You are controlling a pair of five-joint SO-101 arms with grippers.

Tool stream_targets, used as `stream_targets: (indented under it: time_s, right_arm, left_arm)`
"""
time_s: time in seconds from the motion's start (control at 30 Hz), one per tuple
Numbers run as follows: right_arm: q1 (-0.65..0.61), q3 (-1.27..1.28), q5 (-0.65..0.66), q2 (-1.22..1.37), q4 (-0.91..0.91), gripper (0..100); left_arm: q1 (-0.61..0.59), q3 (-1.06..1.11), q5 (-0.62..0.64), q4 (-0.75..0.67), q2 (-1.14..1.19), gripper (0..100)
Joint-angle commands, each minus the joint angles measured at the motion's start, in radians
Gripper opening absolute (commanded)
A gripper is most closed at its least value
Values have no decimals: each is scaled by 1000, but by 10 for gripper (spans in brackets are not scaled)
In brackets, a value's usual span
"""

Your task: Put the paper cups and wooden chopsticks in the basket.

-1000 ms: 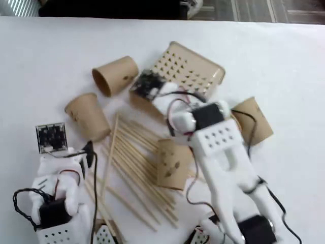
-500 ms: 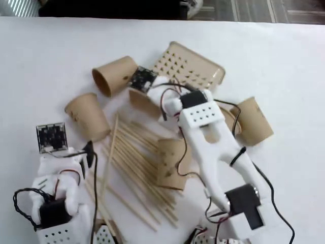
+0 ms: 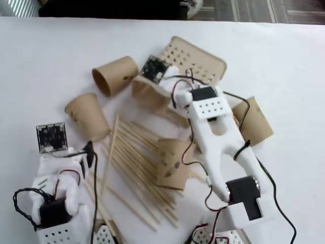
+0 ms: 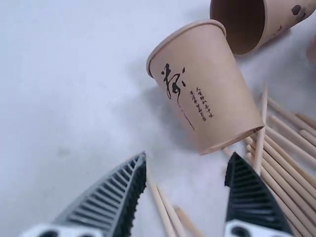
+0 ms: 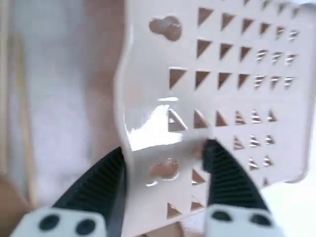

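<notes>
The beige perforated basket (image 3: 200, 62) lies tipped at the far middle of the table. My right gripper (image 5: 165, 148) is shut on the basket wall (image 5: 207, 74), one finger on each side. Paper cups lie on their sides at the far left (image 3: 114, 75), at the left (image 3: 87, 116), in the middle (image 3: 172, 162) and at the right (image 3: 256, 122). Wooden chopsticks (image 3: 132, 162) are strewn between the arms. My left gripper (image 4: 187, 157) hangs open just short of the left cup (image 4: 202, 94), with chopsticks (image 4: 281, 153) beside its fingers.
The left arm (image 3: 56, 198) stands at the near left. The right arm (image 3: 223, 147) stretches past the right side of the middle cup and the chopstick pile. Bare white table (image 3: 56, 51) lies to the far left and far right. The table's far edge runs along the back.
The right arm has reached farther out and taken hold of the basket, which has shifted and tilted away. The left arm has not moved.
</notes>
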Motion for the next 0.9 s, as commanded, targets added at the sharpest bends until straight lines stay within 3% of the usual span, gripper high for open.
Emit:
stream_targets:
  time_s: [0.0, 0.47, 0.63, 0.87]
  right_arm:
    - [8, -18, 3, -70, -10, 20]
    - [51, -40, 49, -329, -18, 19]
    - [140, -132, 44, -252, -27, 19]
    - [260, -330, -103, 16, -19, 26]
  left_arm:
    - [-12, -6, 9, -12, 10, 267]
    - [-12, 6, 9, -17, 10, 267]
    - [-12, 17, 9, -20, 10, 267]
    - [-12, 14, 9, -20, 8, 267]
